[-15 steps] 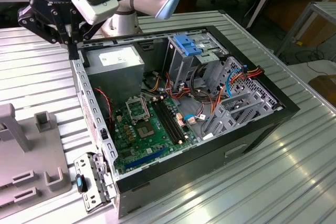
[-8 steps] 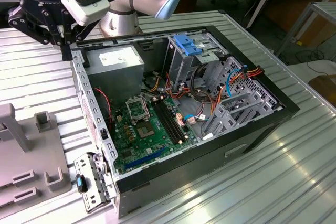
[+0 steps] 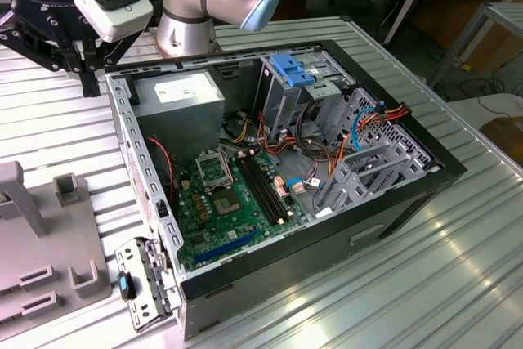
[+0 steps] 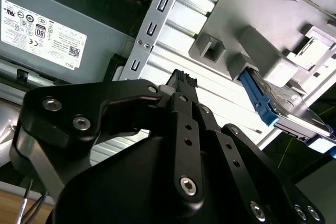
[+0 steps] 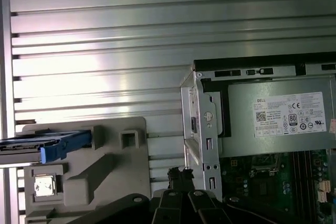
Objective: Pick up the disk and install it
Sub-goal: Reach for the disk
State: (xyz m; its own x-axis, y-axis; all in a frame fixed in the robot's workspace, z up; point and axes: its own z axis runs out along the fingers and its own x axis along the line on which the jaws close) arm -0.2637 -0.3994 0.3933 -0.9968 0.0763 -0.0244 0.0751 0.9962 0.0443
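Note:
The disk [image 5: 31, 148] is a grey drive in a bright blue carrier. It stands on edge in a slot of the grey fixture [image 5: 105, 171], and the second wrist view shows the disk [image 4: 283, 114] in the same fixture [image 4: 247, 19]. My gripper [image 5: 179, 173] hangs above the ribbed table, between the fixture and the corner of the open computer case [image 5: 202, 129]. It is well apart from the disk. Its black fingers [image 4: 184, 80] meet at the tip with nothing between them. In the exterior view the gripper [image 3: 84, 79] sits at the far left, behind the case.
The open computer case [image 3: 147, 202] lies on the ribbed metal table [image 3: 425, 284], showing its motherboard [image 3: 229, 202], power supply [image 3: 180, 96] and cables. Another blue carrier [image 3: 288, 67] sits in the drive bay at the far side. The grey fixture [image 3: 33, 234] is on the exterior view's left.

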